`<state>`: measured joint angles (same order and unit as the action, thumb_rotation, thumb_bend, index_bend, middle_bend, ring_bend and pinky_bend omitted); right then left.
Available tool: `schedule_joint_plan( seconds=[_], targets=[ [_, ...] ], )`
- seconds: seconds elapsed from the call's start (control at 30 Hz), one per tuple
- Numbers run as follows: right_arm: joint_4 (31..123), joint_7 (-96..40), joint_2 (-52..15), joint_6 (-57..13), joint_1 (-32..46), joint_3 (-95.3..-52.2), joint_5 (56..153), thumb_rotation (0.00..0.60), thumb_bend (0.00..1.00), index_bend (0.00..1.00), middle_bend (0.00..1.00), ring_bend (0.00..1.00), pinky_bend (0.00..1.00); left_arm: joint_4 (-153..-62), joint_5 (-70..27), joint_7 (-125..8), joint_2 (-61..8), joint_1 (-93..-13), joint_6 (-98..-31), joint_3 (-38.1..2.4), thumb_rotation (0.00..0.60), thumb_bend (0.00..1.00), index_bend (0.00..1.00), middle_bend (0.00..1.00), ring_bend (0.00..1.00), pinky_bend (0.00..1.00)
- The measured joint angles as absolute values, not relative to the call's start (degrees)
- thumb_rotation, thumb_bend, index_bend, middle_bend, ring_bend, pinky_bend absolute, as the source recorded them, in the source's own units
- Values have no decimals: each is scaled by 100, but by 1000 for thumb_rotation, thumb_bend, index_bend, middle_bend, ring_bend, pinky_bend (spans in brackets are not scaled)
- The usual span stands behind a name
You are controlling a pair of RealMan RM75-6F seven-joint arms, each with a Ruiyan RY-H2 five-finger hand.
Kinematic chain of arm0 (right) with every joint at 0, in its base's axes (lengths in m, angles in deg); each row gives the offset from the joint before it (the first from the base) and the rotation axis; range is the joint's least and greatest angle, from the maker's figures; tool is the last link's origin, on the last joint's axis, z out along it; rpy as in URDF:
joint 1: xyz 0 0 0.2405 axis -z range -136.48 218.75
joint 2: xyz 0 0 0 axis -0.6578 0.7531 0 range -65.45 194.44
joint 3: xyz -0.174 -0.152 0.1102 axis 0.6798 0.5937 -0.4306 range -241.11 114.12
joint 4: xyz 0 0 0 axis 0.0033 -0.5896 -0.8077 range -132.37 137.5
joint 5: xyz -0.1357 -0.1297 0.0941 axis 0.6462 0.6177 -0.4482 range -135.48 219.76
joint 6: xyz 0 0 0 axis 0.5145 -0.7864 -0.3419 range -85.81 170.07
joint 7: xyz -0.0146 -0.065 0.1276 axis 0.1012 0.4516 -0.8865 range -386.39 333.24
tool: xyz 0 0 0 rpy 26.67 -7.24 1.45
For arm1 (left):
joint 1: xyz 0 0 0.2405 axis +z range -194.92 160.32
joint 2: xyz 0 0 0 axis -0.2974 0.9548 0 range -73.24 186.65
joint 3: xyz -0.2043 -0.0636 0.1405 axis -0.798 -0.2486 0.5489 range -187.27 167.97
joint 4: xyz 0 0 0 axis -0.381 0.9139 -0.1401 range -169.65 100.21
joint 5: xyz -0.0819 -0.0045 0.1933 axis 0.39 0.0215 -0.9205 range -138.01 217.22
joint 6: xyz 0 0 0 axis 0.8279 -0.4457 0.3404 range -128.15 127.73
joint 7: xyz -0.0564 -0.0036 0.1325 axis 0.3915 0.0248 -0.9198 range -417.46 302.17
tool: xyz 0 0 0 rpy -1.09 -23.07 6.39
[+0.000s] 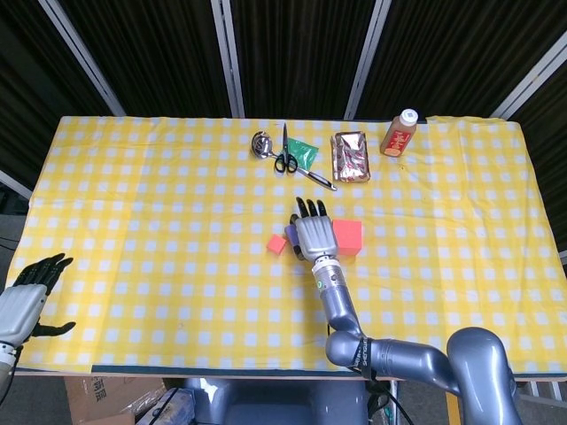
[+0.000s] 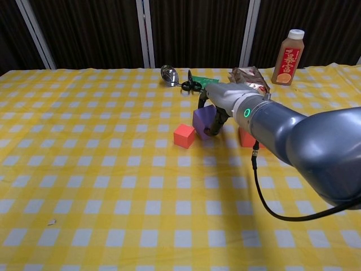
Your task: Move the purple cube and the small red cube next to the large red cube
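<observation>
My right hand grips the purple cube, its dark fingers curled round the cube's right side. The cube hangs low over the cloth between the two red cubes; whether it touches the cloth I cannot tell. The small red cube lies just left of it. To its right, the large red cube is mostly hidden by my forearm. From above, the right hand covers the purple cube but for a sliver, with the small red cube on one side and the large red cube on the other. The left hand hovers open off the table's near left corner.
Along the far side lie a spoon, scissors, a green packet, a foil snack packet and an orange bottle. The yellow checked cloth covers the table.
</observation>
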<state>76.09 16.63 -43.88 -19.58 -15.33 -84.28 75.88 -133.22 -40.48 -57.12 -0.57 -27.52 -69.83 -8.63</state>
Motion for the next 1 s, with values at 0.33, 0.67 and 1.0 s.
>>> schedule_joint_plan(
  seconds=[0.33, 0.67, 1.0],
  targets=[
    [7988, 2057, -4232, -2269, -1480, -8411, 7344, 600, 419, 453, 50, 0, 0, -13336, -4076, -5753, -52, -2747, -7010, -841, 600, 41, 0, 0, 0, 55],
    [8130, 2227, -4141, -2390, -1411, -8366, 7119, 600, 419, 453, 50, 0, 0, -13349, -4091, -5767, -49, -2748, -7013, -825, 600, 41, 0, 0, 0, 55],
    [8009, 2268, -4221, -2392, -1421, -8407, 6951, 600, 418, 453, 50, 0, 0, -13355, -4095, -5759, -34, -2760, -6986, -808, 600, 41, 0, 0, 0, 55]
  ],
)
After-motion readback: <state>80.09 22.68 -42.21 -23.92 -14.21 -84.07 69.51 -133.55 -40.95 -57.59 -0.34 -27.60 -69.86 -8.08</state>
